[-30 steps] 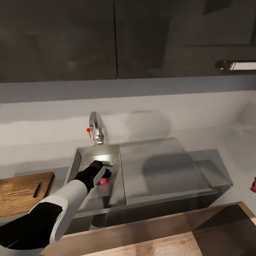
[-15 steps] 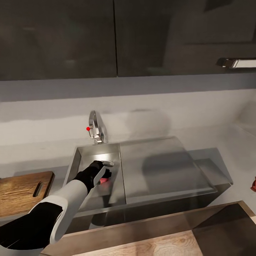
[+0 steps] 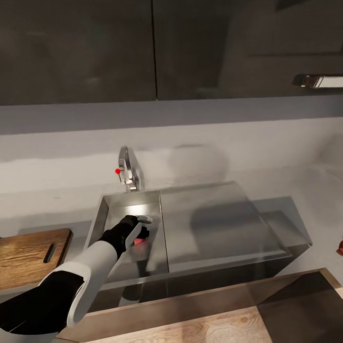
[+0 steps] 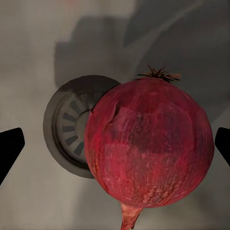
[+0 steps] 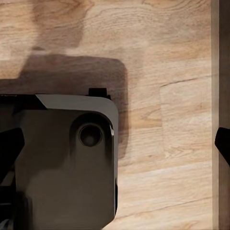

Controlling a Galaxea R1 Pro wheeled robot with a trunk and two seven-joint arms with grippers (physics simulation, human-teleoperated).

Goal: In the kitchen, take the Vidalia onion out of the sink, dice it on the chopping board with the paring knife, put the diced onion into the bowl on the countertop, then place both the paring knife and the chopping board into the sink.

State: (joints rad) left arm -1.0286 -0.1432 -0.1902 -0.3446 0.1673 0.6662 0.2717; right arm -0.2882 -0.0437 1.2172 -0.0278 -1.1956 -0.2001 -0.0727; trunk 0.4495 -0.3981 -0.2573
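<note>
Steel sink (image 3: pixel 157 200): open left gripper (image 4: pixel 115 146) around onion (image 4: pixel 149 141).

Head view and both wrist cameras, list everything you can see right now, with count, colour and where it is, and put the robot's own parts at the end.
Vidalia onion: one, pinkish-red, in the sink basin, partly over the drain.
Sink: one, brushed steel, basin with flat drainboard beside it, set in the countertop.
Drain: one, round, grey, on the basin floor.
Tap: one, chrome with a red dot, behind the basin.
Chopping board: one, brown wood, on the countertop beside the basin.
Countertop: one, grey, around the sink.
Cabinets: dark, above the sink.
Wooden floor: pale, beneath the right wrist camera.
Left gripper: one, black, open, fingers either side of the onion.
Right gripper: black fingertips apart, open.
</note>
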